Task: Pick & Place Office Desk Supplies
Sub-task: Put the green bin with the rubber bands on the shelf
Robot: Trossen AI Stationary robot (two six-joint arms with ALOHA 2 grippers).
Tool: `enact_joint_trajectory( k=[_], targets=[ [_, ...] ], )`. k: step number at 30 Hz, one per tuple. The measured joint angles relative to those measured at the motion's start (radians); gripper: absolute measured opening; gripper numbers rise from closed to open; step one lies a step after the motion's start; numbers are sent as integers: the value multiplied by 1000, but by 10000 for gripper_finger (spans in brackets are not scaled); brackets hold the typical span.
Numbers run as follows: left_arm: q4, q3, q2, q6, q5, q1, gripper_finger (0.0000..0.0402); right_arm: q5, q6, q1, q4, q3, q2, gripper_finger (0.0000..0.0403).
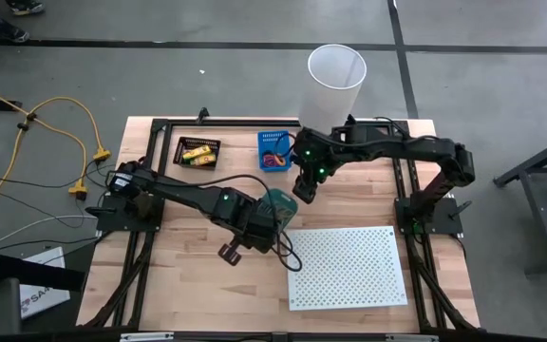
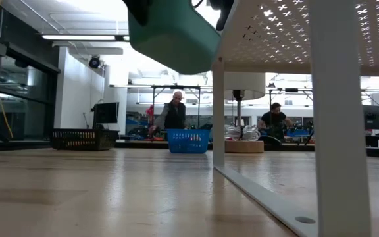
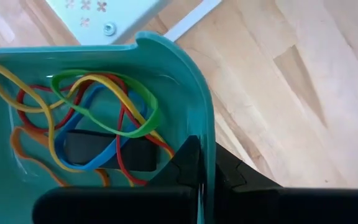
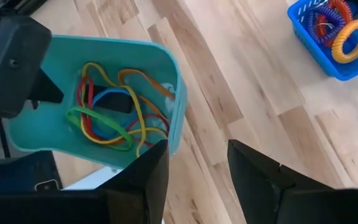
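Holding a teal bin (image 3: 191, 81) of rubber bands (image 3: 92, 118), left gripper (image 3: 197, 168).

We see the teal bin (image 2: 173, 39) only in part in the low view, its top cut off by the picture's edge. In the high view the left arm covers most of it, and the contents of the black basket (image 1: 198, 152) are too small to tell. The rubber bands (image 3: 86, 121) partly hide a dark block beneath them. The people beyond the counter (image 2: 110, 191) are blurred.
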Motion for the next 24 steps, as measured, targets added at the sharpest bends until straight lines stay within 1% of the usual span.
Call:
enact_joint_trajectory(
  k=[4, 9, 16, 21, 24],
  targets=[
    [2, 0, 0, 12, -19, 0, 1, 32, -2, 7, -2, 0, 0, 152],
    [15, 0, 0, 19, -24, 2, 1, 40, 2, 10, -2, 0, 0, 152],
    [24, 0, 0, 49, -65, 10, 1, 39, 13, 18, -3, 0, 0, 152],
    [28, 0, 0, 61, -64, 21, 1, 84, 13, 34, -6, 0, 0, 152],
    [28, 0, 0, 76, -49, 31, 1, 93, 13, 37, -14, 0, 0, 152]
  ],
)
